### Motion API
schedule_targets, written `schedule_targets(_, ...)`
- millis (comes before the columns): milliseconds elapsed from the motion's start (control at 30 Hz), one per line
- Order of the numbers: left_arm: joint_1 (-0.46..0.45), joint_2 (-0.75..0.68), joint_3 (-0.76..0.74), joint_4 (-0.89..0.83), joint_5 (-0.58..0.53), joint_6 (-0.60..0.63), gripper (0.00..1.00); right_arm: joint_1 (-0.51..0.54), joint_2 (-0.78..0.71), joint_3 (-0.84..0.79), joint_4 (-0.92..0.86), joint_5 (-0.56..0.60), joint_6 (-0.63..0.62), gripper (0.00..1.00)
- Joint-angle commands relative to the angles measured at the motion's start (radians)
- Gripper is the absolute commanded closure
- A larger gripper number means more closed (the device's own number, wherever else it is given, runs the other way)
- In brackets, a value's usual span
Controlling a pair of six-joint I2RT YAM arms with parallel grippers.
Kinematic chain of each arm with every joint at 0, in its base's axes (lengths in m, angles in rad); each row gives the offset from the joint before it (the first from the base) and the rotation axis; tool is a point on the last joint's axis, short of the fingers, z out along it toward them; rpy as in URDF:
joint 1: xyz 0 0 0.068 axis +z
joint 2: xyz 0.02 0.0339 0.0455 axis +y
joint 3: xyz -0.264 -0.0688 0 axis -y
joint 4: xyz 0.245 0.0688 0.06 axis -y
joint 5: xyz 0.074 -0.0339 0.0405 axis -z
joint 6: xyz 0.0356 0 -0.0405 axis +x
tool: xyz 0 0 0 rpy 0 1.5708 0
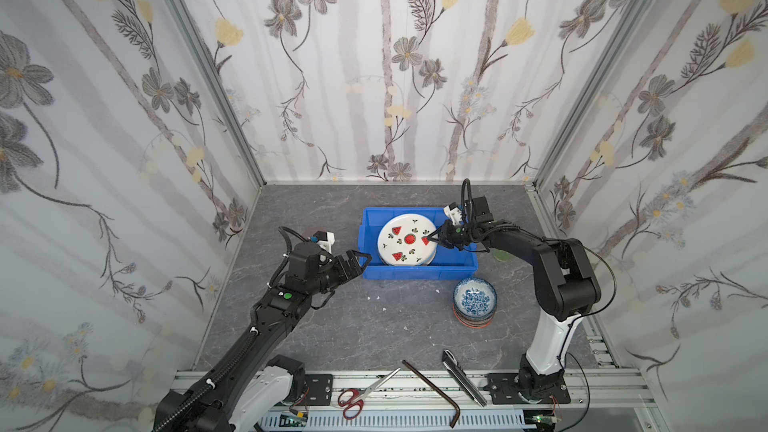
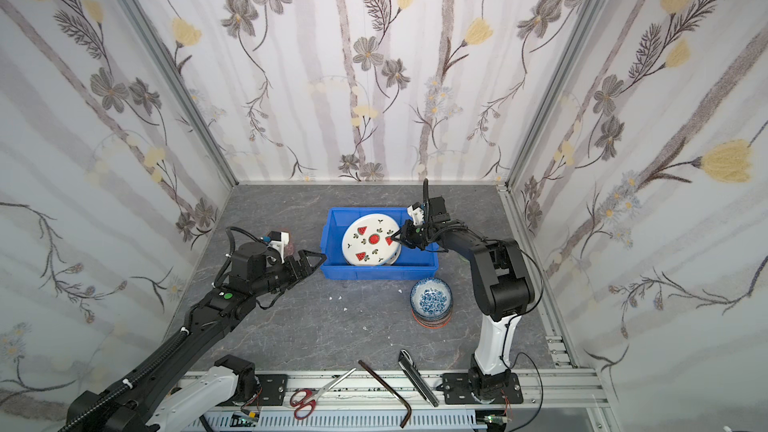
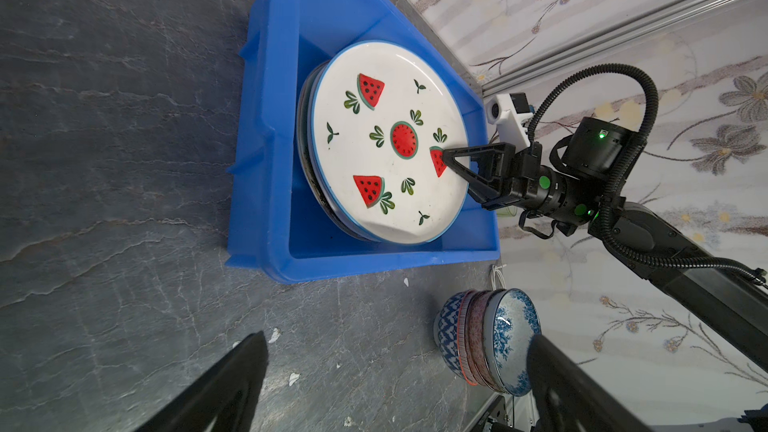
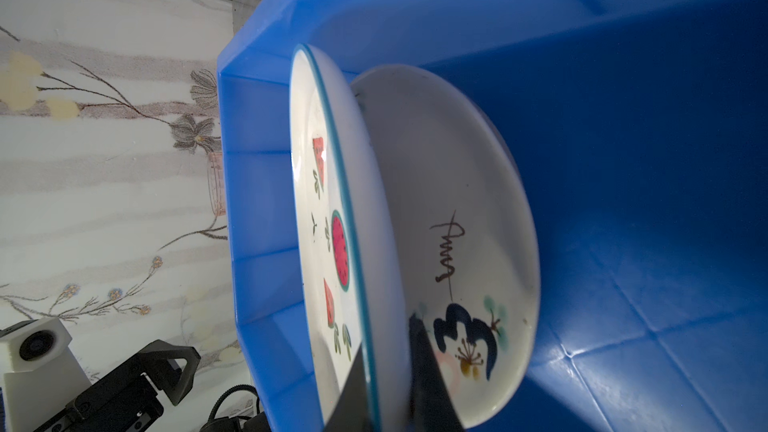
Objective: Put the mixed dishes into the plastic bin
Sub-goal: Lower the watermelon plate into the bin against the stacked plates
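Within blue bin (image 1: 415, 273), right gripper (image 1: 432, 238) pinches watermelon plate (image 1: 405, 245); left gripper (image 1: 360, 263) gapes; scribble (image 4: 446, 251) unreadable.

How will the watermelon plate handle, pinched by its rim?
The watermelon plate looks glazed ceramic: likely rigid but fragile. Pinched at one edge by the right claw, its glossy rim may slip or pivot. Tilted over the scribbled plate, dropping risks chips.

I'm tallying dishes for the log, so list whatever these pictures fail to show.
Plates under the watermelon plate: it covers them in both top views; count unclear.
Bowl stack: the top bowl hides the lower ones from above; count unclear.
Green thing behind the right arm: mostly blocked in a top view.
Pinkish glass: the bin wall hides most of it in the right wrist view.
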Motion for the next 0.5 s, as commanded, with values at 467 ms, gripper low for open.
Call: schedule_targets(467, 0.002, -0.006, -0.006, 0.011, -0.014, 0.004, 0.00, 0.002, 0.017, -0.008, 0.038, 0.024, -0.033, 0.77)
